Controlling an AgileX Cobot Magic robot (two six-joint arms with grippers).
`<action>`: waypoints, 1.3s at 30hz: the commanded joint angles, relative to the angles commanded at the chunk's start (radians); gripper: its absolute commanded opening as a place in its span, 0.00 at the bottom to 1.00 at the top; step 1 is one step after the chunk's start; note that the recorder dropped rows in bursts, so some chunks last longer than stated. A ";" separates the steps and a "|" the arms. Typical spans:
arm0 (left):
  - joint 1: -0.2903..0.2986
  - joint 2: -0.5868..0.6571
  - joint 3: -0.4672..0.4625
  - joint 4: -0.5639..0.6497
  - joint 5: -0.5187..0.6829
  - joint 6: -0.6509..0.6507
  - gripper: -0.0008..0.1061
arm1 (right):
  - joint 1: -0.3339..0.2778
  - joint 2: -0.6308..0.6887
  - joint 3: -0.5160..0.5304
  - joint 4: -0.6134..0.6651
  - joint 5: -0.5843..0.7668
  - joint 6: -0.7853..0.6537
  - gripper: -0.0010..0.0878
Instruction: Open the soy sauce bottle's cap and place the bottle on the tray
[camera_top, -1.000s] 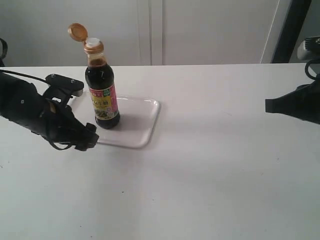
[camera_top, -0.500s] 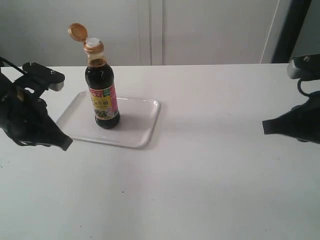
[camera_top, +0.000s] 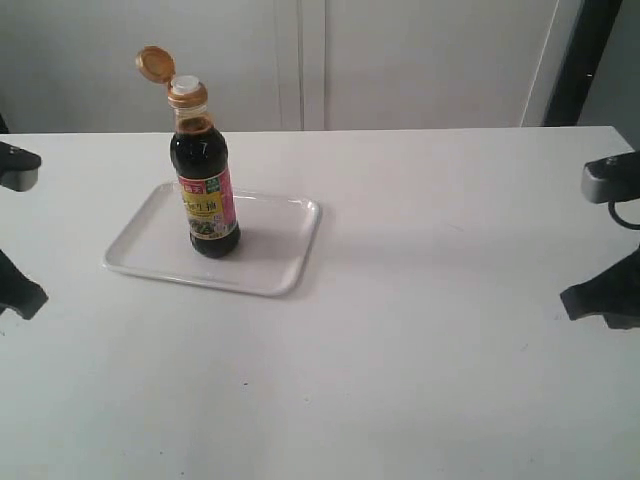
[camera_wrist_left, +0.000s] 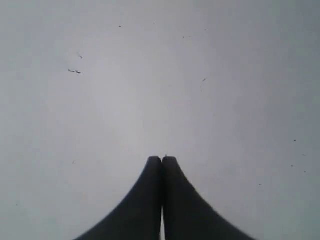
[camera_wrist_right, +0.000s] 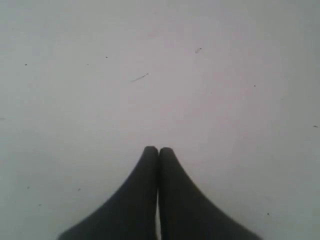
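Uncapped soy sauce bottle (camera_top: 204, 170) upright on tray (camera_top: 270, 260)

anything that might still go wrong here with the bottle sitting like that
The soy sauce bottle stands upright on the tray with its cap flipped open, so a knock could spill sauce. It is tall and narrow on a light-looking tray, so a bump to the tray might tip it. Both end effectors, left and right, are shut and clear of it.

White table (camera_top: 420, 330), pale wall panels (camera_top: 420, 60), dark post (camera_top: 580, 60) at right

Glossy clear bottle (camera_top: 204, 190) (orange plastic cap (camera_top: 155, 65)) on smooth white plastic tray (camera_top: 270, 250).
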 joint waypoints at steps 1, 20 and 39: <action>0.000 -0.023 0.002 -0.002 0.000 0.000 0.01 | 0.000 -0.019 0.007 0.000 -0.017 0.000 0.01; 0.000 -0.462 0.271 -0.005 -0.166 -0.106 0.01 | 0.000 -0.563 0.300 0.033 -0.421 0.002 0.01; 0.000 -0.896 0.482 -0.003 -0.381 -0.125 0.01 | 0.002 -0.979 0.431 0.041 -0.514 -0.002 0.01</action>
